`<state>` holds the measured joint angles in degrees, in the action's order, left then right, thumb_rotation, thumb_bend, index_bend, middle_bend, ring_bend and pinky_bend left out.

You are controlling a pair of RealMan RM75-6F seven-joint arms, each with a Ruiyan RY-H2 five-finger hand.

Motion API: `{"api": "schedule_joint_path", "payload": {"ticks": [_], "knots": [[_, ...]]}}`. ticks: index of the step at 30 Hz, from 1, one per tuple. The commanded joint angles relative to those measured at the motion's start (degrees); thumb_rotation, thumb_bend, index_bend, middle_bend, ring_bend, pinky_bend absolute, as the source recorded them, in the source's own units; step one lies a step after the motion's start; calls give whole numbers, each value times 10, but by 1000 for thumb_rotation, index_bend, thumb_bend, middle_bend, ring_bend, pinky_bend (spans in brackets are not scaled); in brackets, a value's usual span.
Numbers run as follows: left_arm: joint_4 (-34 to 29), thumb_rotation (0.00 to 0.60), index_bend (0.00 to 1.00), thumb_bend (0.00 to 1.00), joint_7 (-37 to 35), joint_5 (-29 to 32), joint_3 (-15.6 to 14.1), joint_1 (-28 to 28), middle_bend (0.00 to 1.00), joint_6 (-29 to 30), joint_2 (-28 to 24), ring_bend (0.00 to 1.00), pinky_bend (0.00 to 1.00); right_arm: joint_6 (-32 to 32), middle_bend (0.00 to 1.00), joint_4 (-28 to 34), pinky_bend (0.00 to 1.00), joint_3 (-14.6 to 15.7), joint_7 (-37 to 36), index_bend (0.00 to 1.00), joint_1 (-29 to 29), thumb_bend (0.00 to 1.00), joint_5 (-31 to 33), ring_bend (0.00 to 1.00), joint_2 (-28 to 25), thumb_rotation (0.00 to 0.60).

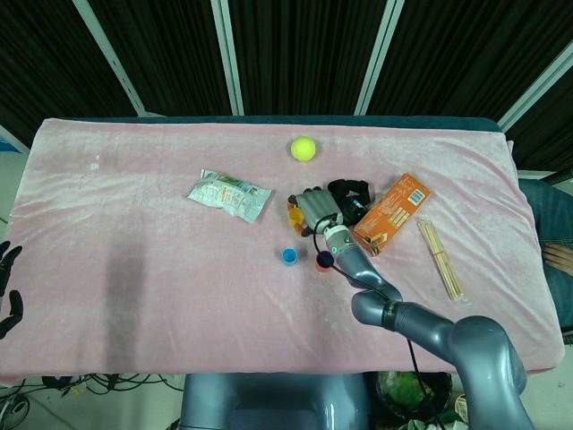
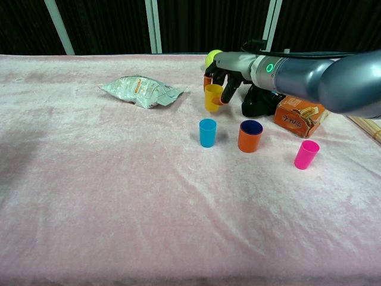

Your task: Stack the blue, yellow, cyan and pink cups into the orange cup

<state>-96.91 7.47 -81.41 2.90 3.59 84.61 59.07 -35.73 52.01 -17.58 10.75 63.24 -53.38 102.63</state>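
My right hand (image 2: 225, 76) grips the yellow cup (image 2: 212, 97) and holds it slightly tilted, just above the pink cloth. In the head view the same hand (image 1: 317, 210) covers most of the yellow cup (image 1: 295, 215). A blue cup (image 2: 207, 132) stands upright in front of it, with the orange cup (image 2: 250, 136) to its right, open side up and empty. The pink cup (image 2: 306, 154) stands further right, near the front. The head view also shows the blue cup (image 1: 289, 256) and the orange cup (image 1: 323, 261); my forearm hides the pink one there. My left hand (image 1: 8, 285) hangs at the far left edge, holding nothing.
A tennis ball (image 2: 211, 57) lies behind the right hand. A silver snack bag (image 2: 141, 90) lies to the left. A black object (image 2: 259, 101) and an orange box (image 2: 299, 116) sit right of the hand, and wooden sticks (image 1: 440, 258) lie beyond the box.
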Motion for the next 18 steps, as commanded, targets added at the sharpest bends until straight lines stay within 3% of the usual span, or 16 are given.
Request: {"api": "schedule_joint_path", "payload": {"ticks": [1,11,18], "knots": [[0,600,55,706,2,-1,-1,1,10,-1,0,0,17,-24,469,49,211,4,16,494,-16,359,-7,262,-37,600],[-3,600,55,706,8,-1,-2,2,10,-4,-1,0,17,-105,469,304,211,32,92,494,-81,359,4,262,-194,600],[-3,600,55,706,11,-3,-3,2,10,-3,0,0,17,-161,467,423,211,55,131,495,-113,359,-2,262,-256,600]]}}
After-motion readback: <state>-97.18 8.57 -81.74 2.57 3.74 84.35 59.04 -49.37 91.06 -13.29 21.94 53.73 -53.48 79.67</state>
